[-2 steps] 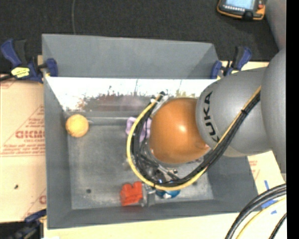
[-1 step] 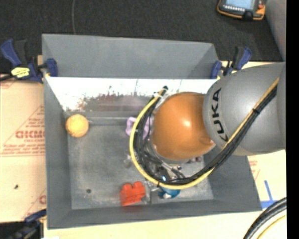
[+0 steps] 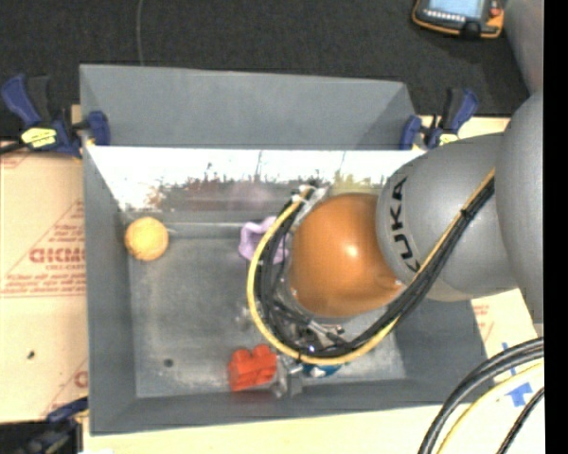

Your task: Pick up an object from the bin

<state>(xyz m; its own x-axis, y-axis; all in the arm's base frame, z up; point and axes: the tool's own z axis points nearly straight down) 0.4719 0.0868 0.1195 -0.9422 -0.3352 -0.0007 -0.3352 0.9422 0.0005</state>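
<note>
My gripper (image 3: 290, 376) hangs low near the front wall of the bin, mostly hidden under the arm's orange cover. A red blocky thing (image 3: 251, 368) lies on the bin floor directly left of it, touching or nearly touching it. A small blue piece (image 3: 324, 371) peeks out on the gripper's right side; what it belongs to is unclear. A pale purple thing (image 3: 257, 238) lies towards the back of the bin, partly hidden behind the cover and the yellow cable.
A yellow ball (image 3: 147, 238) rests at the back left of the bin, well away from the gripper. The arm and its orange cover hide the right half of the bin. Bare grey floor stretches across the left half.
</note>
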